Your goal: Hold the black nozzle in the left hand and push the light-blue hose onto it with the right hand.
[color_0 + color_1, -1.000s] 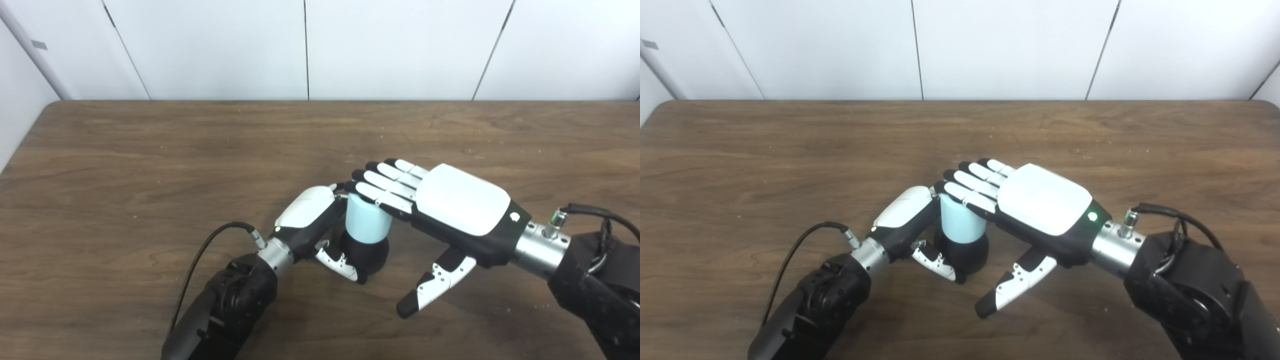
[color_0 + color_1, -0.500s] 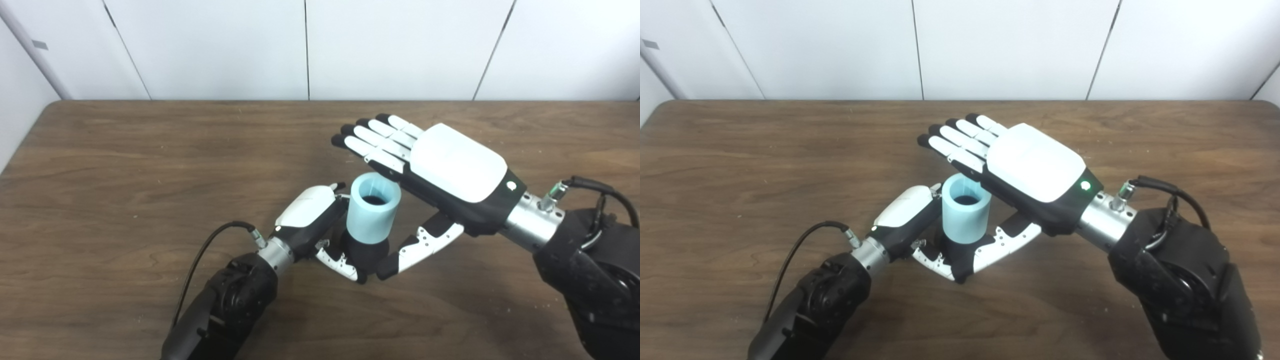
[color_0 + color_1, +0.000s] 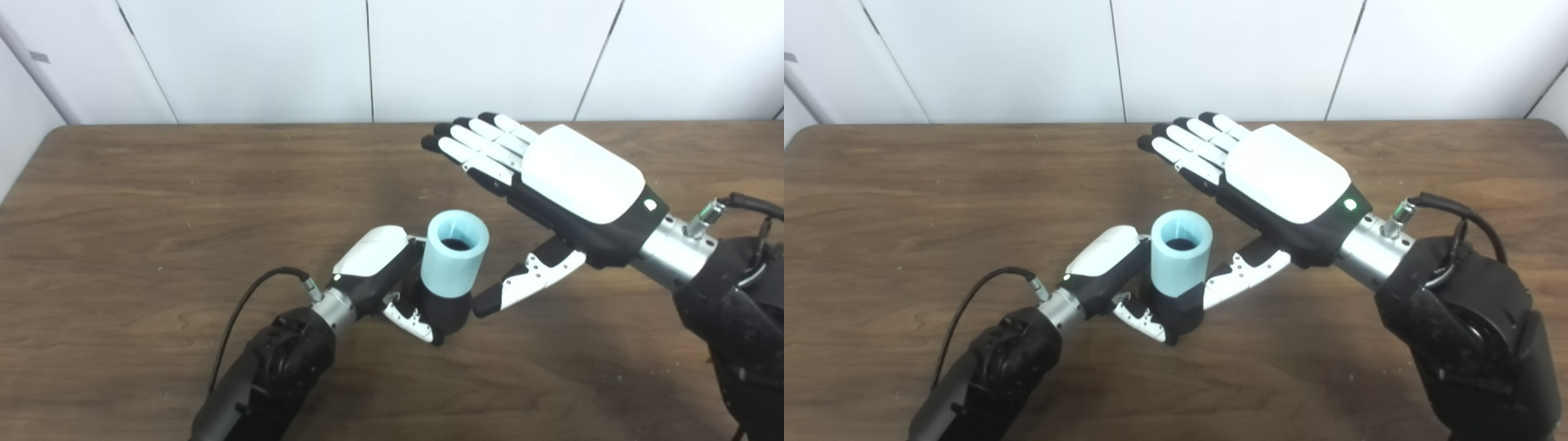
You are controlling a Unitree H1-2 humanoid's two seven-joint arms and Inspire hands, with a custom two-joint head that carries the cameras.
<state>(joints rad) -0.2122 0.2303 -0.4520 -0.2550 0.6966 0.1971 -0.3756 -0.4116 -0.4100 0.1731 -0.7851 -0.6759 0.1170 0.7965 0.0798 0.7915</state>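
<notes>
Gripping black nozzle (image 3: pixel 446 309) — left hand (image 3: pixel 373 263) — hose (image 3: pixel 454 252) seated atop.

Light-blue hose (image 3: pixel 454 254), black nozzle (image 3: pixel 450 311), white-and-black hands, dark brown wood-grain table (image 3: pixel 153 202), white wall panels (image 3: pixel 257 55)

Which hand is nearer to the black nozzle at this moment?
Left. The left hand is closed around the black nozzle, under the light-blue hose. The right hand is open, raised above and to its right.
</notes>
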